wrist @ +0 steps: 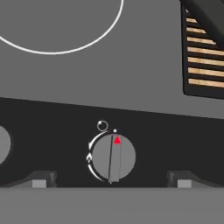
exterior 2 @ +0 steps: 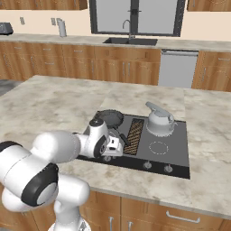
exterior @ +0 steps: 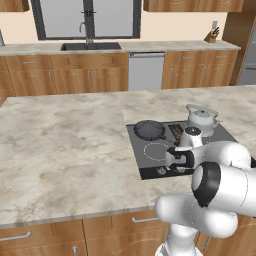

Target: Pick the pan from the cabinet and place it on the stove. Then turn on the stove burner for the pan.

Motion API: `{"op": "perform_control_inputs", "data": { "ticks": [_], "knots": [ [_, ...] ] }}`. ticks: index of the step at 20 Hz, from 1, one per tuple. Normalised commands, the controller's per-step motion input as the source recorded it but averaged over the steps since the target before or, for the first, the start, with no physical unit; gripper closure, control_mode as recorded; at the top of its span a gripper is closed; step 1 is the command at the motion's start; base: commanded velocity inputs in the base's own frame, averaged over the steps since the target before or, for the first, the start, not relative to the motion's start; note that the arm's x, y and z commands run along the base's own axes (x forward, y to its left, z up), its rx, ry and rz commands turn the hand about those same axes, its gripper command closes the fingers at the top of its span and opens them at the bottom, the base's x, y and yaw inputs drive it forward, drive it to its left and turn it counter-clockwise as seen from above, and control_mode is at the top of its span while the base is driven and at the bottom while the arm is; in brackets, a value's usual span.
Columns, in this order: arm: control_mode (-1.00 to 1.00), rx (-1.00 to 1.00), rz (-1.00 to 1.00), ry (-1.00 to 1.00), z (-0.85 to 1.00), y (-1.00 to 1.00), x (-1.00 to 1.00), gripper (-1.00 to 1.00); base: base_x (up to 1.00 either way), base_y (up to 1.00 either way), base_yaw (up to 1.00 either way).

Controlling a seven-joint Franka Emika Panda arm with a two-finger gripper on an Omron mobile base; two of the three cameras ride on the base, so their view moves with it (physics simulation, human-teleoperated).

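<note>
The gripper [wrist: 111,180] is spread wide, its two dark fingertips [wrist: 41,178] standing apart on either side of a round grey knob [wrist: 113,158] on the front strip of the stove [wrist: 61,83], with nothing pinched between them. The knob sits midway in the gap, and neither tip can be seen touching it. It carries a raised ridge running top to bottom and a small red triangle at its upper edge, next to a white dot and a small ring printed on the black strip. Part of a second knob [wrist: 3,144] shows just beside it at the picture's left edge. Beyond the strip, on the stove's grey glass, lies the thin white arc of a burner ring [wrist: 65,48], and past that, toward the middle of the stove, a slatted vent panel [wrist: 204,57].

From the base cameras, the gripper [exterior: 176,159] hangs low over the stove's [exterior: 145,165] near front edge. The pan [exterior: 149,130] rests on the stove's far left burner, behind the hand. A silver-white kettle [exterior: 201,119] stands on the stove's far right burner, well apart from the pan.
</note>
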Motion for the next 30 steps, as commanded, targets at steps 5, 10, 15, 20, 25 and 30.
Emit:
{"op": "perform_control_inputs", "data": {
  "ticks": [5, 10, 15, 20, 25, 30],
  "knots": [
    [-1.00, 0.00, 0.00, 0.00, -0.10, 0.00, 0.14, -1.00, 0.00, 0.00, 0.00],
    [-1.00, 0.00, 0.00, 0.00, -0.08, 0.00, 0.00, -1.00, 0.00, 0.00, 0.00],
    [-1.00, 0.00, 0.00, 0.00, -0.08, 0.00, -0.01, -1.00, 0.00, 0.00, 0.00],
    [-1.00, 0.00, 0.00, 0.00, -0.10, 0.00, 0.00, -1.00, 0.00, 0.00, 0.00],
    [-1.00, 0.00, 0.00, 0.00, -0.15, 0.00, 0.00, -1.00, 0.00, 0.00, 0.00],
    [-1.00, 0.00, 0.00, 0.00, -0.09, -0.01, -0.08, -1.00, 0.00, 0.00, 0.00]
  ]
}}
